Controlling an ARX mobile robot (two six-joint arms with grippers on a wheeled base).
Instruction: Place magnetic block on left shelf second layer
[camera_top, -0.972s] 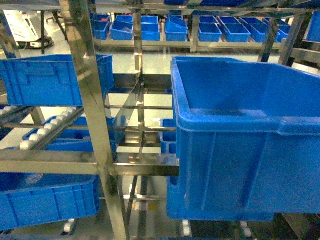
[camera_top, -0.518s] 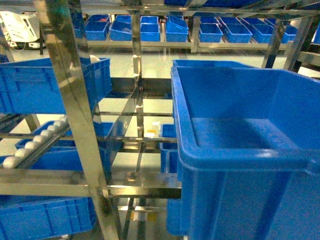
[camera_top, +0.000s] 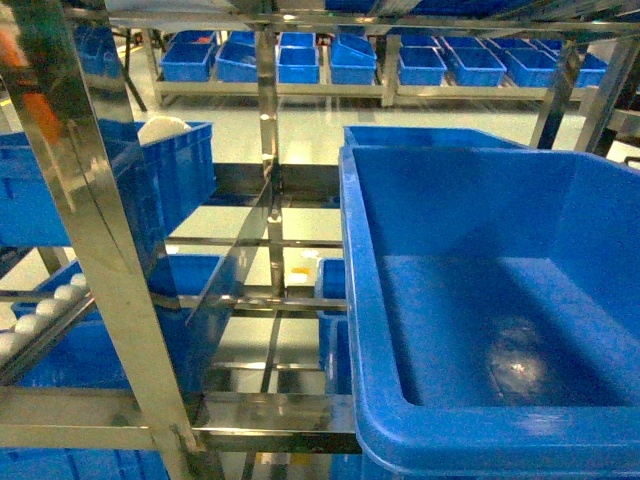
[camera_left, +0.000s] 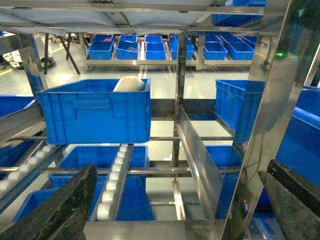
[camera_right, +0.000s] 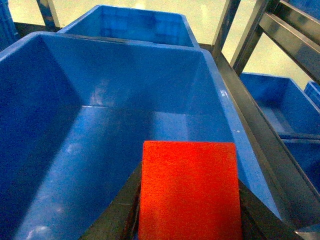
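Note:
The magnetic block (camera_right: 188, 192), a bright red cube, fills the lower middle of the right wrist view. My right gripper (camera_right: 188, 175) is shut on it, a dark finger on each side. It hangs over the near right part of the large, deep blue bin (camera_right: 100, 100) on the left shelf second layer, whose inside is bare. In the head view that bin (camera_top: 470, 200) fills the right half, and neither gripper nor the block shows there. My left gripper (camera_left: 177, 200) is open and holds nothing, facing the steel rack.
A steel post (camera_top: 90, 250) stands close at the left, near my left gripper. A smaller blue bin (camera_left: 95, 110) holding a white object sits on a roller track (camera_left: 112, 185). A second bin (camera_right: 130, 25) stands behind the large one. Rows of blue bins (camera_top: 300, 60) line the back.
The head view has moved closer and higher. The large bin has grown and now shows its floor. The steel post has slid to the left.

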